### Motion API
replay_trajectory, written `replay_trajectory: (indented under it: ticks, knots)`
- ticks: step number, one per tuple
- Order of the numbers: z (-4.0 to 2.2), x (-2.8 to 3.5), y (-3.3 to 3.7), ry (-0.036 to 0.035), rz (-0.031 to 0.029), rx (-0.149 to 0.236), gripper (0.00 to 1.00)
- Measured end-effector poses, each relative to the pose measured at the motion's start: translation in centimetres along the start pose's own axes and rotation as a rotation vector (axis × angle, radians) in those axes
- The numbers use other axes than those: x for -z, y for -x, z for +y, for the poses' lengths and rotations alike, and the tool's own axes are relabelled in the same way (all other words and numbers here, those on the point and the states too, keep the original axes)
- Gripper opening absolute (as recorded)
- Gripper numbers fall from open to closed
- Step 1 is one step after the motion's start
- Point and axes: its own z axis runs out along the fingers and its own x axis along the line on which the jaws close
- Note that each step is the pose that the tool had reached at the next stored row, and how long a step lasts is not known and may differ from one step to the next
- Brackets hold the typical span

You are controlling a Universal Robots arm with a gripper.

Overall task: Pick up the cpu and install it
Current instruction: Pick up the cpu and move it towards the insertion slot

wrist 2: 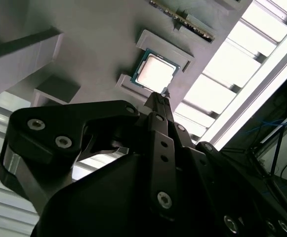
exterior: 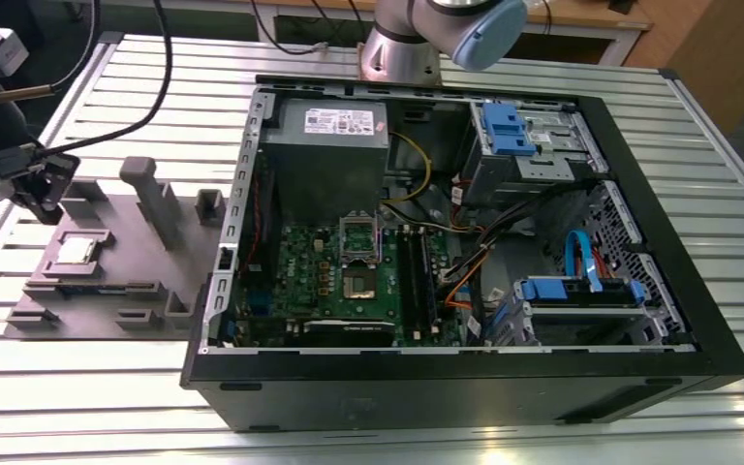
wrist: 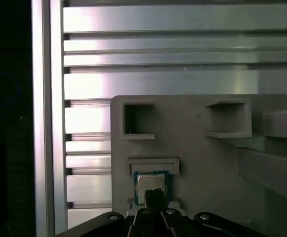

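Note:
The cpu [exterior: 77, 250] is a small silvery square chip lying flat in a pocket of the grey fixture [exterior: 120, 291], on the exterior view's left. Both wrist views show the cpu [wrist 2: 155, 72] [wrist: 151, 183] resting in its recess, just beyond the fingertips. My gripper [exterior: 46, 208] hovers a little above and beside the chip, apart from it. Its black fingers [wrist 2: 161, 106] [wrist: 155, 197] are pressed together into one thin tip, shut with nothing between them. The dark socket [exterior: 360, 282] sits on the green motherboard inside the open computer case [exterior: 682, 320].
Grey fixture posts [exterior: 152, 199] rise close to my gripper. A grey power-supply box [exterior: 326, 131] stands at the back of the case, and blue drive brackets [exterior: 579, 289] and cables at its right. The ribbed metal table [exterior: 75, 387] carries everything.

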Motion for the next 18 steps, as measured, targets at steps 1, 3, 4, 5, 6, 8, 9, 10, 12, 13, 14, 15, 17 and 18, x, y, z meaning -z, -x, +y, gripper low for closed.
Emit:
replay_trajectory:
  ticks: [1,3,4,5,6,8,9,10,12,13,14,15,17,18]
  knots:
    - [-0.12,-0.07,0.00,0.0000,0.0000,0.000,0.10]
    - [-0.33,-0.23,0.03,-0.0001,0.0001,0.001,0.10]
    - [-0.39,-0.34,0.07,0.0001,-0.0001,0.001,0.10]
    - [-0.42,-0.45,0.12,0.0000,-0.0001,0.001,0.10]
    - [-0.43,-0.57,0.17,0.0000,0.0000,0.001,0.10]
    - [-0.43,-0.74,0.20,0.0000,0.0000,0.001,0.10]
    - [-0.44,-0.87,0.20,-0.0001,0.0002,0.001,0.10]
    - [-0.45,-1.04,0.21,0.0000,0.0000,0.001,0.10]
    - [-0.47,-1.40,0.22,0.0000,0.0000,0.001,0.10]
    - [-0.48,-1.58,0.27,0.0000,0.0000,0.001,0.10]
    - [-0.49,-1.70,0.35,0.0000,0.0001,0.001,0.10]
    - [-0.49,-1.79,0.43,-0.0002,0.0003,0.001,0.10]
    - [-0.49,-2.04,0.54,0.0000,0.0000,0.001,0.10]
    - [-0.49,-2.17,0.57,0.0000,0.0001,0.001,0.10]
